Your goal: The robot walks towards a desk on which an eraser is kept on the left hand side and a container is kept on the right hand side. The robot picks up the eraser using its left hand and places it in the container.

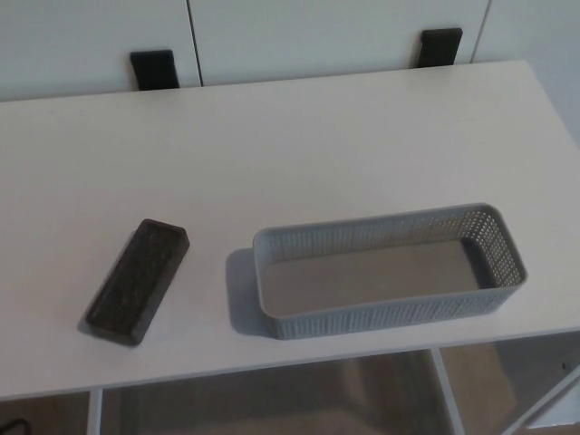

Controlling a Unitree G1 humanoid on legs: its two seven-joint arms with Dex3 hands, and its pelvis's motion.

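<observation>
A dark grey-black eraser (139, 281) lies flat on the white desk (299, 145), toward its front left, angled with one end pointing up and right. To its right stands a long grey perforated container (494, 240), with nothing inside it; a narrow gap of desk separates the two. Neither of my hands shows in the head view.
The desk's front edge (272, 367) runs just below the eraser and the container. White desk legs (449, 394) and floor show beneath it. Two black brackets (152, 69) (440, 45) sit at the desk's back edge against white wall panels.
</observation>
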